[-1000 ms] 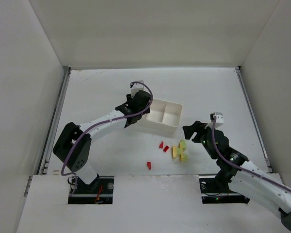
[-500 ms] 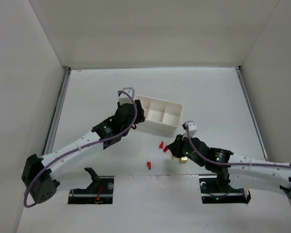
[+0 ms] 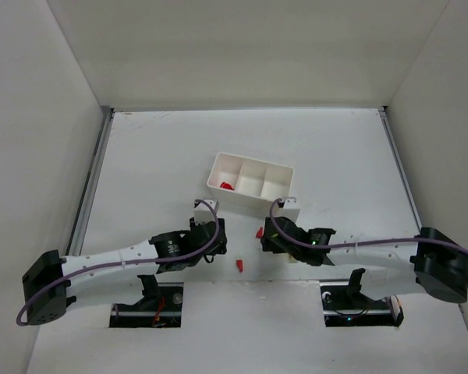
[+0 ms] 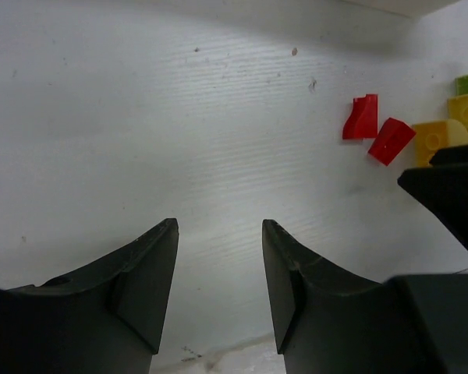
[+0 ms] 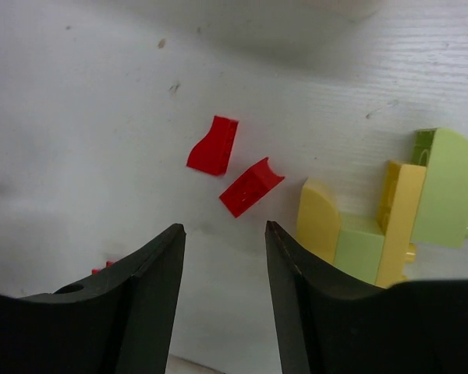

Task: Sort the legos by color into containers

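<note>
The white tray (image 3: 249,178) stands at mid-table, and a red lego (image 3: 227,186) lies in its left compartment. My left gripper (image 3: 215,234) (image 4: 218,226) hovers low over bare table, open, with nothing between its fingers. My right gripper (image 3: 265,240) (image 5: 224,227) is open and empty, just short of two red legos (image 5: 214,146) (image 5: 251,186). To their right sits a cluster of yellow legos (image 5: 320,220) and green legos (image 5: 448,187). Both red legos (image 4: 362,118) (image 4: 391,140) also show in the left wrist view. Another red lego (image 3: 239,266) lies near the front edge.
The two grippers are close together, the right gripper's black body (image 4: 452,195) showing in the left wrist view. White walls enclose the table on three sides. The arm bases sit at the near edge.
My left arm has come back from the tray toward the near side, and a red lego now lies in the left compartment. My right gripper has moved left over the red legos.
</note>
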Available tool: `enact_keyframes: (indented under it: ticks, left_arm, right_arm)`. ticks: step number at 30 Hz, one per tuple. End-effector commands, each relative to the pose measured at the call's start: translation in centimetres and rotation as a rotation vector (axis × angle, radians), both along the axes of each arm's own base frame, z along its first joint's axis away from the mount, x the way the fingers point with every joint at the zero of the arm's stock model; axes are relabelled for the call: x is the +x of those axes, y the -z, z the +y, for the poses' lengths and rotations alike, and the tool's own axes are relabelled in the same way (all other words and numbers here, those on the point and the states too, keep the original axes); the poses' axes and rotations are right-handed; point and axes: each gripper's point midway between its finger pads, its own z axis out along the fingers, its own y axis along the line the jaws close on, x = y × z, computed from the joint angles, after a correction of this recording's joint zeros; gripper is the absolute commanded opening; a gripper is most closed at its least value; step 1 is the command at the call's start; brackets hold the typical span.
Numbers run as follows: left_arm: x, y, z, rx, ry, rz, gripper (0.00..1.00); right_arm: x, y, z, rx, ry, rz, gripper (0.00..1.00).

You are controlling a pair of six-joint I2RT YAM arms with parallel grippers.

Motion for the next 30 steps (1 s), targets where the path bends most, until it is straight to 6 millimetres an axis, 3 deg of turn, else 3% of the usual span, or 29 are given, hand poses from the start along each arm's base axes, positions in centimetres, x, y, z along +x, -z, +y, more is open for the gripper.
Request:
enact_keyframes:
  ticks: [1,9,18,23,25,30]
  left_arm:
    - [-1.4,0.0,-1.3,-0.071,0.008,0.039,0.45]
    - [-5.4,1.2,-4.6,-0.064,0.174,0.087,0.51]
    - [-7.0,1.9,-5.6,-0.048,0.203,0.116,0.52]
    - [-7.3,2.2,-6.1,-0.071,0.2,0.131,0.52]
    - [-7.5,2.5,-6.4,-0.073,0.203,0.142,0.52]
    - [-7.5,3.5,-7.1,-0.028,0.202,0.15,0.52]
  right_arm:
    - [1.8,-0.9,0.5,0.021,0.076,-0.018,0.51]
    - [3.6,-0.3,-0.1,-0.011,0.123,-0.023,0.5]
    - [3.7,1.5,0.7,-0.044,0.115,0.008,0.43]
    - [3.8,2.0,0.0,-0.057,0.131,0.005,0.24]
    - [4.0,1.4,-0.2,-0.052,0.137,-0.013,0.19]
    - [4.6,-3.0,-0.8,0.019,0.14,-0.11,0.19]
